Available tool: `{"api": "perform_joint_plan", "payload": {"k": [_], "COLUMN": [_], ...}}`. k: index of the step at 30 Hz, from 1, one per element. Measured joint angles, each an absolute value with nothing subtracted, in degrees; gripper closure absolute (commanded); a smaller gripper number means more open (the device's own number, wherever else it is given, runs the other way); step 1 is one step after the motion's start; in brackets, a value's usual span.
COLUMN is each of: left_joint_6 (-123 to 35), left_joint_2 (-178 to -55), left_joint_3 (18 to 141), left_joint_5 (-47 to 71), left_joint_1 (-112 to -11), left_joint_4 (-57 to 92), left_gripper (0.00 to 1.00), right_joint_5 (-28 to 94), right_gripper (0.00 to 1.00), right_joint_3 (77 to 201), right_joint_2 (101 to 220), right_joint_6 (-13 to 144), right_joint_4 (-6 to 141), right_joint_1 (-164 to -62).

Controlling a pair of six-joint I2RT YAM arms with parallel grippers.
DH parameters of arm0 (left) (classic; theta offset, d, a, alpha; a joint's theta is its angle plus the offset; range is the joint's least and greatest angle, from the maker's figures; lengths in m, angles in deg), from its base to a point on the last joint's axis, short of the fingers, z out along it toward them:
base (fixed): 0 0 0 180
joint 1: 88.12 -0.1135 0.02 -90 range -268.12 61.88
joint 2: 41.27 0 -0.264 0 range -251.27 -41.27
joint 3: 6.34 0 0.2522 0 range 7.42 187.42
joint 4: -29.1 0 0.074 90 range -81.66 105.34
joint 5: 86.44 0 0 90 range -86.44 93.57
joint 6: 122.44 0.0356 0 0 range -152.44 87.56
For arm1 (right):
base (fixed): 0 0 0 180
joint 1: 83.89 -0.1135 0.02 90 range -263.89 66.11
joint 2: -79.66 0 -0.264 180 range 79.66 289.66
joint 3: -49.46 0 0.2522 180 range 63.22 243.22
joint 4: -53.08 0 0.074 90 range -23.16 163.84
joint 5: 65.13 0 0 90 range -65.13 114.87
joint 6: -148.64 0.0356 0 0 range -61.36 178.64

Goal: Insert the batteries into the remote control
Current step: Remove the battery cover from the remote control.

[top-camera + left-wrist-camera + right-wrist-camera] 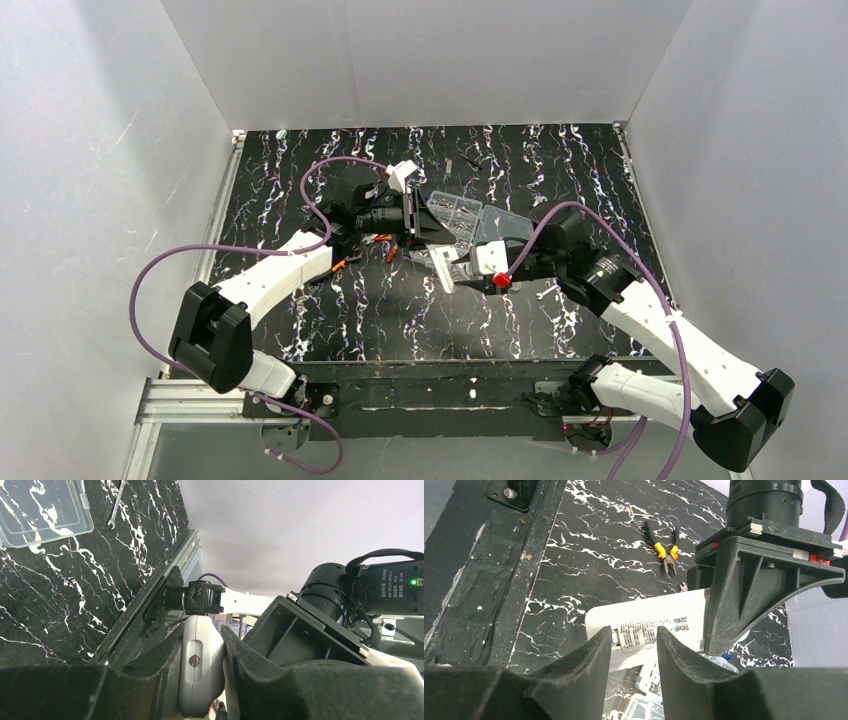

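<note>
**A:** Where's the remote control (649, 622), and how is it lying?

**B:** It's at mid-desk, clamped in the left end effector (201, 640). In the right wrist view its long axis runs side to side. The printed label face is turned to that camera, and the left end effector closes on its right-hand end. In the top view it is only a short white sliver (443, 270), slanting from far left to near right. The left wrist view sees it end-on, with a screw head showing between the two black fingers.

**A:** Is it resting on the desk (589, 545)?

**B:** I can't tell for sure. Parts of a clear box (40, 510) show under its lower edge.

**A:** And the arms?

**B:** The left arm reaches from the near left corner, its forearm angled toward the middle. The right arm bends at an elbow on the right and comes back leftward, so the two end effectors meet.

**A:** What about the right end effector (633, 630)?

**B:** Its fingers are parted by a narrow gap with nothing gripped. The label shows through the gap.

**A:** Anything else?

**B:** Orange-handled pliers (664, 555) lie beyond the remote control, and a small wrench (116, 510) lies beside the clear box.
</note>
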State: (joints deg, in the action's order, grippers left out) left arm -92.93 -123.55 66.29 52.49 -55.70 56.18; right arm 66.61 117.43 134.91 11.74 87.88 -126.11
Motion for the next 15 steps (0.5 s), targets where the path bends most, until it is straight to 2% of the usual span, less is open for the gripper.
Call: {"api": "perform_joint_plan", "payload": {"k": [15], "left_joint_6": [-93.87], "left_joint_2": [-124.45], "left_joint_3": [66.38], "left_joint_5": [52.51], "left_joint_1": [-55.76], "left_joint_4": [57.97], "left_gripper": [1.00], "right_joint_5": [62.87], "right_gripper": [0.54], "right_joint_3": [116.25], "right_joint_2": [132.94], "right_joint_6": [11.52], "right_joint_4": [86.37], "right_joint_1": [-126.57]}}
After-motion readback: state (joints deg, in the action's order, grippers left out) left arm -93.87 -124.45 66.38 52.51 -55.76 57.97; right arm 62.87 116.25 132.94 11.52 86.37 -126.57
